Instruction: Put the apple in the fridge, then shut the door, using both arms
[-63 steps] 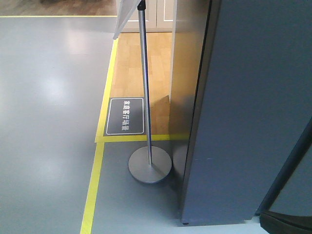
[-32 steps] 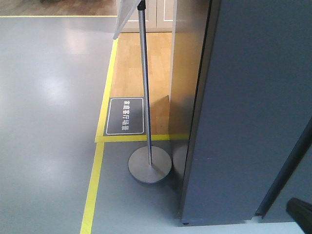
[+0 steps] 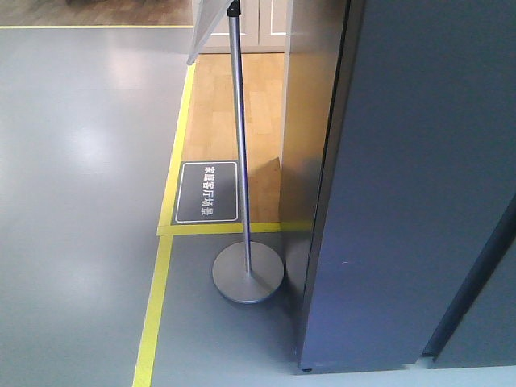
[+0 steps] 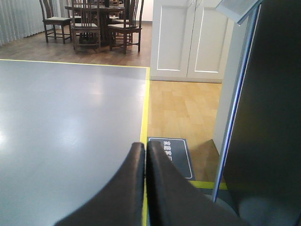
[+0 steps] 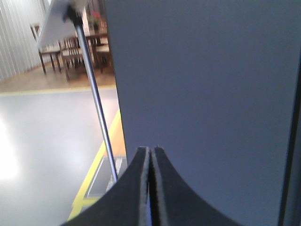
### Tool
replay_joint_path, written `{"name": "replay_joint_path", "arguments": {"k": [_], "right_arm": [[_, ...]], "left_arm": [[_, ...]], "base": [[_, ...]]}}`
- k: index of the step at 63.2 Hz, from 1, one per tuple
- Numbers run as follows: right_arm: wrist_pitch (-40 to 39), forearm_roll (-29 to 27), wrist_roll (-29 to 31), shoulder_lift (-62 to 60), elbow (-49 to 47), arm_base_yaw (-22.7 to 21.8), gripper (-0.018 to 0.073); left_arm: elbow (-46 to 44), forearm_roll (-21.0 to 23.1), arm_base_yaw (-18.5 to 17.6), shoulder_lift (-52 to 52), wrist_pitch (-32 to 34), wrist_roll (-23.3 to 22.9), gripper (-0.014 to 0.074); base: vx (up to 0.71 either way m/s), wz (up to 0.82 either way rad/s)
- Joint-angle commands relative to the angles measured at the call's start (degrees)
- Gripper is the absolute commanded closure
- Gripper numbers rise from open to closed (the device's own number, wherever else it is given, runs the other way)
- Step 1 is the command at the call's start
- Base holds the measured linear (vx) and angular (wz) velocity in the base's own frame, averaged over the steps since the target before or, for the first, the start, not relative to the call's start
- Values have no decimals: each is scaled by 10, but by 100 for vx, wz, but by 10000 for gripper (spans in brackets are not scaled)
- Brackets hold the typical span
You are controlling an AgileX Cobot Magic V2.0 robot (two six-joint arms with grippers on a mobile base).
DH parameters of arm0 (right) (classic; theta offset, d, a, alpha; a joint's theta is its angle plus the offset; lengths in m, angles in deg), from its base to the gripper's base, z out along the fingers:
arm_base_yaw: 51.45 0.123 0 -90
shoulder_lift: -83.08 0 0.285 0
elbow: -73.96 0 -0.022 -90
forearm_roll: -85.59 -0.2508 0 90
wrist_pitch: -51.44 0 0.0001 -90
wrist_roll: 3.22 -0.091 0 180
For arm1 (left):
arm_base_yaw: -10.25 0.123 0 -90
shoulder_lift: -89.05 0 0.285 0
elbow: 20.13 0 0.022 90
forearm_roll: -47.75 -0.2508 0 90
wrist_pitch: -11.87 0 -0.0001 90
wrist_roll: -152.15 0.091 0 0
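The tall dark grey fridge door (image 5: 202, 94) fills the view just ahead of the right gripper (image 5: 150, 160), pressed together empty; the left gripper (image 4: 145, 155), likewise closed on nothing, faces the grey floor (image 4: 70, 117).

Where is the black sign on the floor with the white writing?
In the front view the black floor sign lies flat on the wooden floor, left of the sign stand's pole, tucked inside the corner of the yellow tape line.
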Motion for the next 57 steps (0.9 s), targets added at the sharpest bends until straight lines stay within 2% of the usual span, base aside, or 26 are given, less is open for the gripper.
{"name": "replay_joint_path", "arguments": {"k": [1,21,57], "right_arm": [[-66,23,-3,-11,8,-2,566],[-151,20,-2,-11,9,-52,566],[-140,18,-8,-11,8,-52,566]], "left_arm": [[16,1,-1,-9,40,-5,604],[16,1,-1,-9,40,-5,604],[16,1,-1,-9,40,-5,604]], "base": [[0,0],[0,0],[0,0]]}}
